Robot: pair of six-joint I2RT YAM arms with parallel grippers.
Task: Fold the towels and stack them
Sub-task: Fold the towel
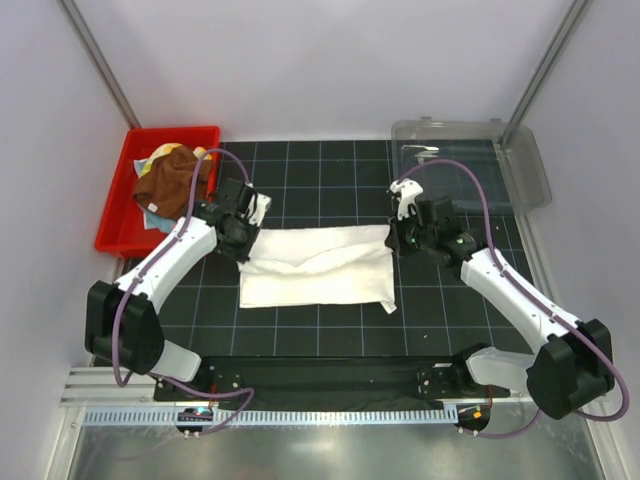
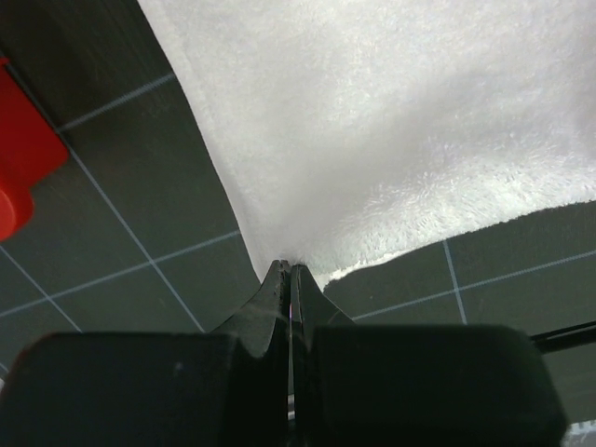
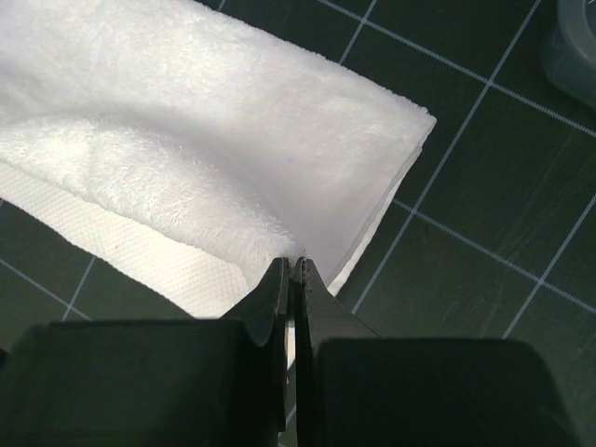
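Note:
The large white towel (image 1: pixel 320 268) lies partly folded on the black grid mat. My left gripper (image 1: pixel 243 240) is shut on its far left corner, with the cloth pinched at the fingertips in the left wrist view (image 2: pixel 290 268) and the white towel (image 2: pixel 391 121) stretching away. My right gripper (image 1: pixel 393 236) is shut on the far right corner, pinching the upper layer in the right wrist view (image 3: pixel 295 264) above the white towel (image 3: pixel 186 140). The rust-brown towel (image 1: pixel 168 180) lies heaped in the red bin (image 1: pixel 112 232), with bits of yellow and light blue towels (image 1: pixel 152 213) under it.
A clear plastic lidded box (image 1: pixel 470 165) stands at the far right. The red bin's corner shows in the left wrist view (image 2: pixel 23 158). White walls and metal posts enclose the table. The black grid mat (image 1: pixel 330 190) covers the table.

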